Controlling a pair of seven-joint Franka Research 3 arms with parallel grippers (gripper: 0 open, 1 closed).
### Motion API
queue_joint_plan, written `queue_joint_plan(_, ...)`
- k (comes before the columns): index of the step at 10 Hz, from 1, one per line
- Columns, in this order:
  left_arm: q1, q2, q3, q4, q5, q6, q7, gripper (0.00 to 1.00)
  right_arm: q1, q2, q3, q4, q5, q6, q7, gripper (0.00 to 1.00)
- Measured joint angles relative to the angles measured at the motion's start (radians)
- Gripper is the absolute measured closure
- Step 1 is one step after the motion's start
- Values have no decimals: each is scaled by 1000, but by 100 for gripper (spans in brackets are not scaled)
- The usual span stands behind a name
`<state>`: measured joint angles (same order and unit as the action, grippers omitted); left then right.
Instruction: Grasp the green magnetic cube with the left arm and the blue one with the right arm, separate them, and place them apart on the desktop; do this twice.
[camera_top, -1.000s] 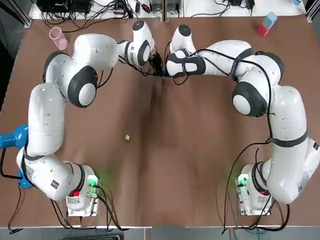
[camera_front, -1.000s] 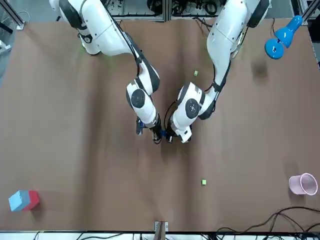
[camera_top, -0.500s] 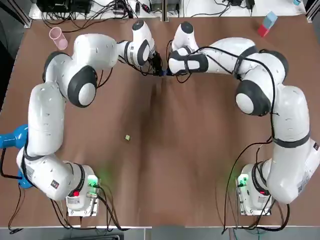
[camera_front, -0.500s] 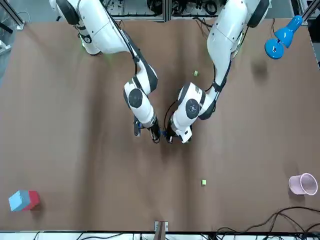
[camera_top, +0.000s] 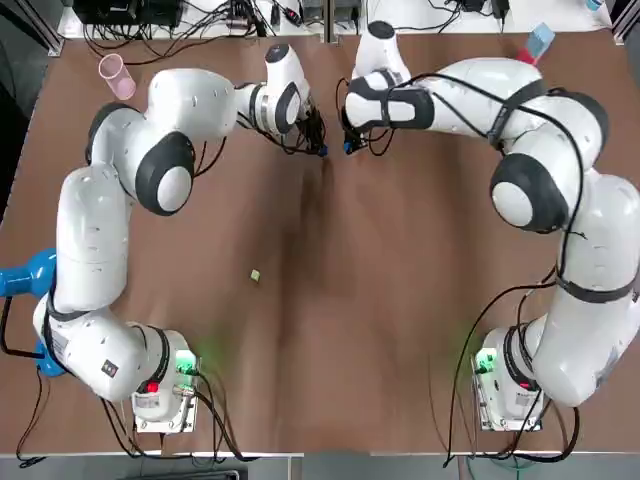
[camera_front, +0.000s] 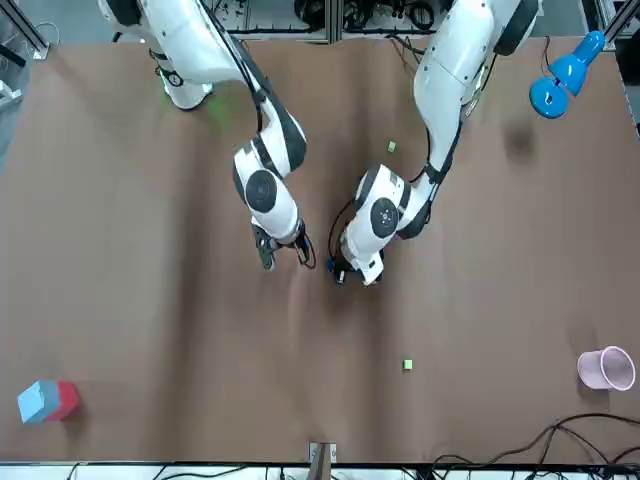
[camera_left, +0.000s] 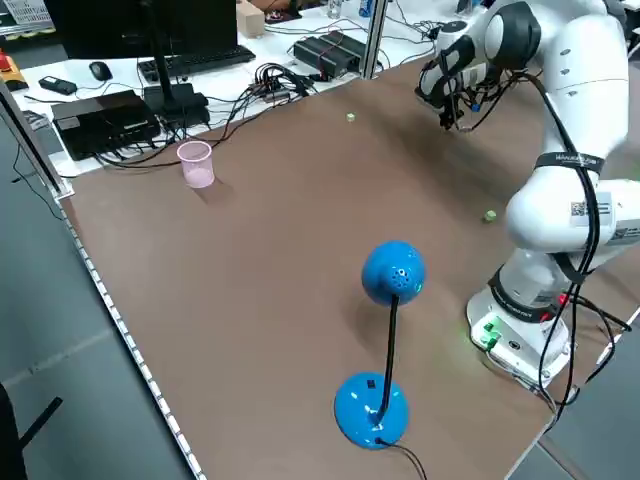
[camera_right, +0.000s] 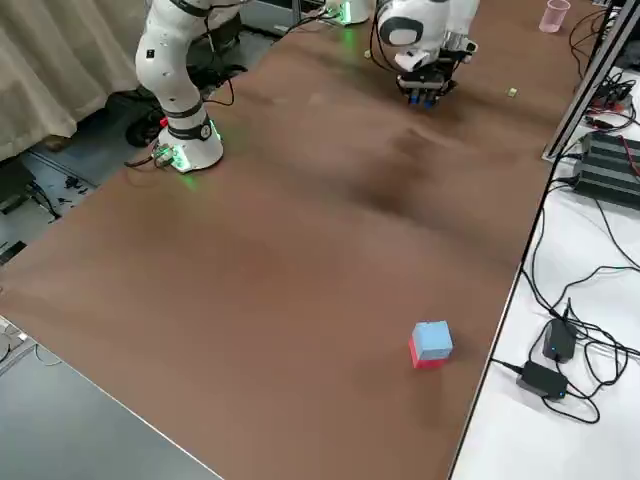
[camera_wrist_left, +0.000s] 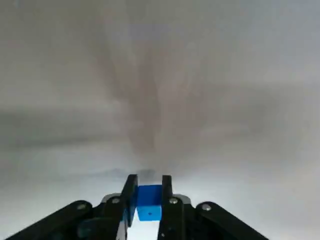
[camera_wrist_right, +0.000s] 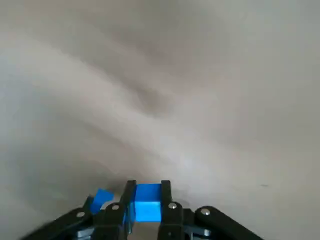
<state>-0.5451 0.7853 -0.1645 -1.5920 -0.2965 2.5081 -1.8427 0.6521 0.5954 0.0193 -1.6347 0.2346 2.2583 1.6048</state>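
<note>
- Left wrist view: left claw (camera_wrist_left: 148, 179) is clenched on a small block (camera_wrist_left: 149, 200), pinched on two opposite flat faces. The block reads blue here, and no green shows.
- Right wrist view: right claw (camera_wrist_right: 148, 184) is clenched the same way on the blue cube (camera_wrist_right: 148, 206). A blue bit (camera_wrist_right: 102, 196) sits just beside one finger; cannot tell what it is.
- Top view: both claws hang low over the far middle of the tabletop (camera_top: 330, 330). They are near each other with a bare gap between, so the pair looks split. Neither piece is set down yet.
- Handling, my read: tiny, light, rigid, smooth-sided. A face-to-face pinch is enough and crushing is unlikely.
- The real issue is magnet pull: the pieces likely jump together or twist in the grip if brought close. Release flat on the surface, well apart.
- A loose green cube (camera_top: 255, 275) lies mid-left. A second green cube (camera_front: 407, 365) lies toward the far edge on the left arm's side. Probably magnetic too, so place clear of them.
- Room: there is open surface to either side of the claws and toward the robot. The far edge is close behind, with cables beyond it.
- The pink cup (camera_top: 115, 75) is in the far-left corner, the red-and-blue block (camera_top: 533, 48) in the far-right corner and the blue lamp (camera_top: 25, 278) at the left edge. All are well apart from the claws.
</note>
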Motion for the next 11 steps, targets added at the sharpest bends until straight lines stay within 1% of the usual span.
queue_joint_plan(1,-12,0,0,-7,0,0,0,77,0,-58,1,-47,-1,-16,-73,77)
queue_joint_plan(3,-23,0,-1,-8,0,0,0,73,1,-169,2,-170,0,-38,-265,77)
queue_joint_plan(4,-23,0,-1,-8,0,0,0,67,4,-209,4,-224,-1,-46,-340,77)
queue_joint_plan(6,-21,-2,-1,-5,0,1,0,37,39,-285,11,-340,-8,-46,-449,77)
queue_joint_plan(7,-15,-9,1,-3,0,0,0,24,78,-318,13,-393,-32,-44,-464,77)
queue_joint_plan(8,-9,-30,6,-1,3,-21,2,8,130,-342,16,-444,-66,-34,-476,77)
queue_joint_plan(9,-6,-64,17,2,37,-61,5,0,188,-353,19,-495,-85,7,-485,77)
queue_joint_plan(10,6,-109,32,3,83,-99,5,0,249,-353,29,-551,-93,80,-488,77)
queue_joint_plan(11,39,-155,38,3,139,-145,20,0,284,-352,58,-600,-98,161,-488,77)
